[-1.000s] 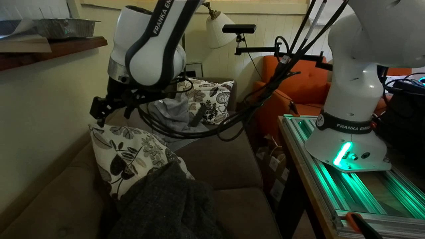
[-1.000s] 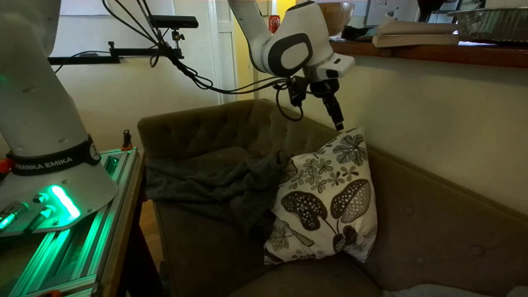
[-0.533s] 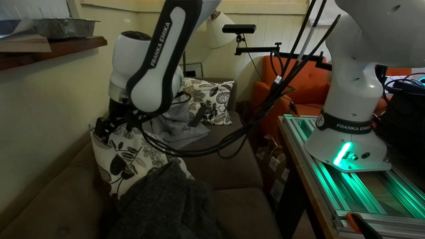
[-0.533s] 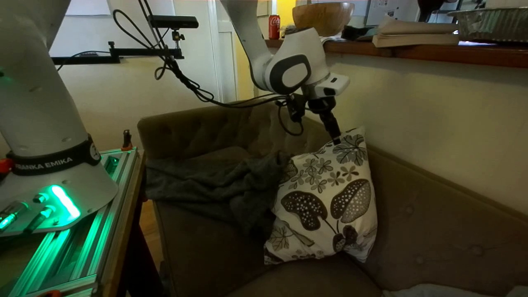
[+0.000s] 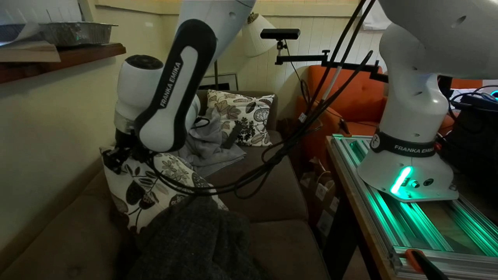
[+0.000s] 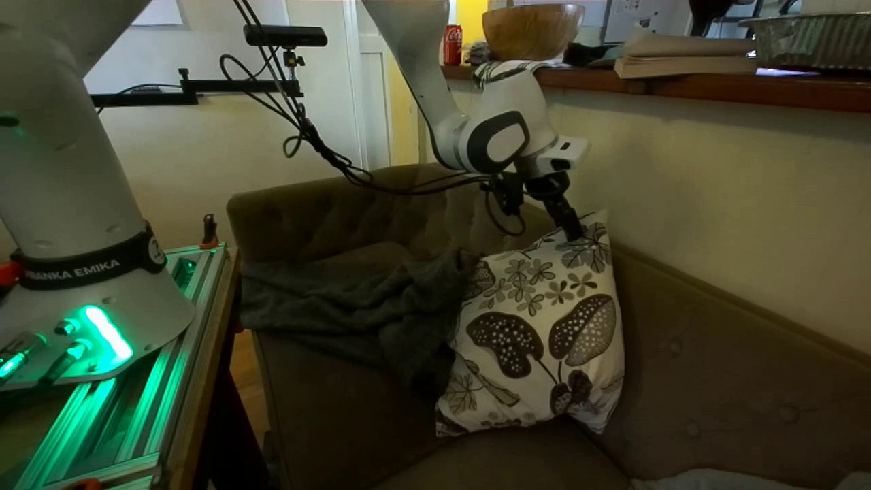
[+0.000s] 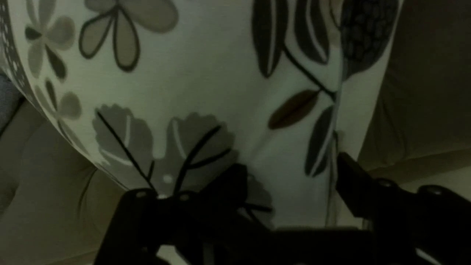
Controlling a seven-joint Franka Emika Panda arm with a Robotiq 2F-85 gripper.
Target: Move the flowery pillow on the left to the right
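Observation:
A white flowery pillow (image 5: 136,184) leans against the sofa back, its lower part behind a dark blanket. It also shows in an exterior view (image 6: 531,347) and fills much of the wrist view (image 7: 206,84). My gripper (image 7: 292,176) is at the pillow's upper corner, with its fingers spread apart and the corner between them. The left finger lies over the printed face and the right finger is beside the seam edge. The gripper also shows at that corner in both exterior views (image 5: 114,165) (image 6: 573,235). A second flowery pillow (image 5: 249,116) stands at the sofa's far end.
The dark grey blanket (image 5: 194,241) lies against the pillow on the brown sofa (image 6: 714,367). A light grey cloth (image 5: 212,146) lies by the far pillow. A wooden shelf (image 6: 680,88) with a bowl (image 6: 534,30) juts above the sofa back. The robot's table (image 5: 350,217) stands opposite.
My gripper has come down from above the pillow onto its upper corner, then shifted toward the wall. The pillow's top has shifted slightly that way too.

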